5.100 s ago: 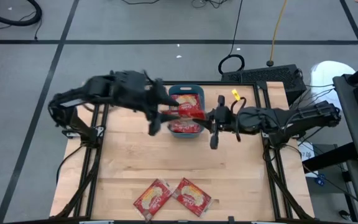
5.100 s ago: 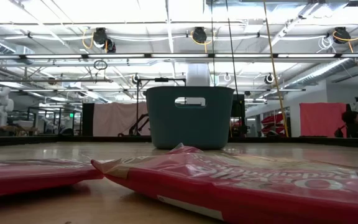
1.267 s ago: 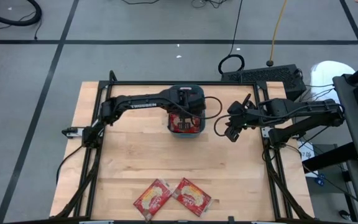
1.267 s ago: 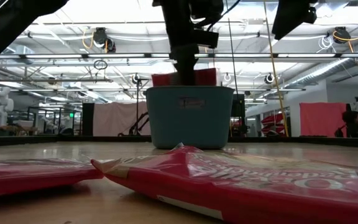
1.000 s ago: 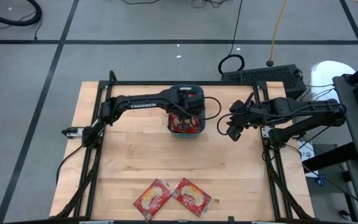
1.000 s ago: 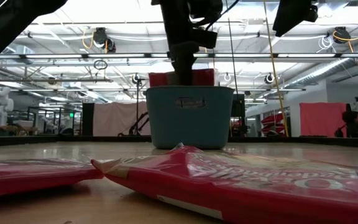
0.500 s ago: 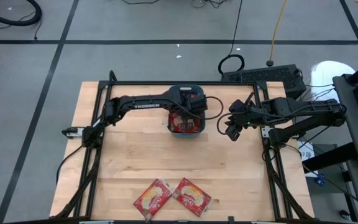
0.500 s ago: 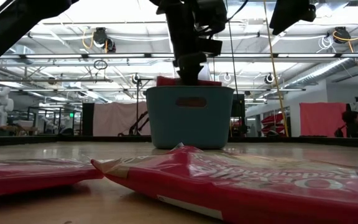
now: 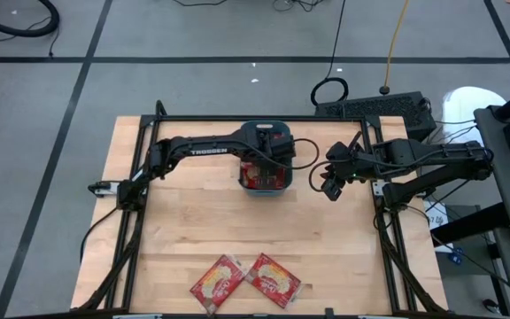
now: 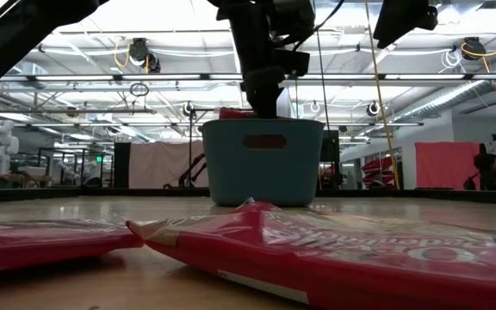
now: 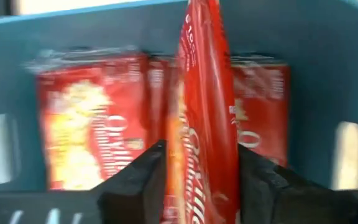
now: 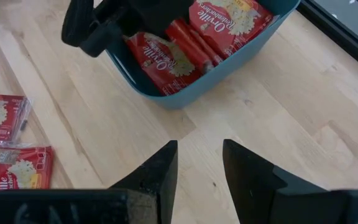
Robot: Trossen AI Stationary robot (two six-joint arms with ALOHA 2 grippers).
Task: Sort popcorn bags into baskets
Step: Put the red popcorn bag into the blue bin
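Note:
The teal basket (image 9: pixel 264 170) stands at the far middle of the table and holds several red popcorn bags (image 12: pixel 219 22). My left gripper (image 9: pixel 265 162) is over it, reaching down inside, shut on one more red popcorn bag (image 11: pixel 205 118) that stands on edge between the others. The top of that bag (image 10: pixel 235 113) just clears the basket rim (image 10: pixel 263 123). My right gripper (image 9: pixel 328 186) hovers open to the basket's right, above bare table (image 12: pixel 199 152). Two more popcorn bags (image 9: pixel 217 283) (image 9: pixel 274 277) lie flat near the table's near edge. My left gripper pinches the popcorn bag between its two fingers (image 11: pixel 143 180), one on each flat face (image 11: pixel 197 168). The fingers come from above, pointing down into the basket. The bag stands upright, on edge, reaching down among the other bags; whether its lower end rests on the bottom is hidden.
The two loose bags fill the front of the low view (image 10: pixel 41 239) (image 10: pixel 343 254). Black frame rails (image 9: pixel 140 221) run along the table's left, right and far sides. Bare wood (image 9: pixel 255 226) lies between the basket and the loose bags. A person sits far off in the room (image 10: pixel 489 172).
My left gripper has moved down into the basket with the bag still in its fingers. The bag, which stood well above the rim a second ago, now shows only its top edge over it.

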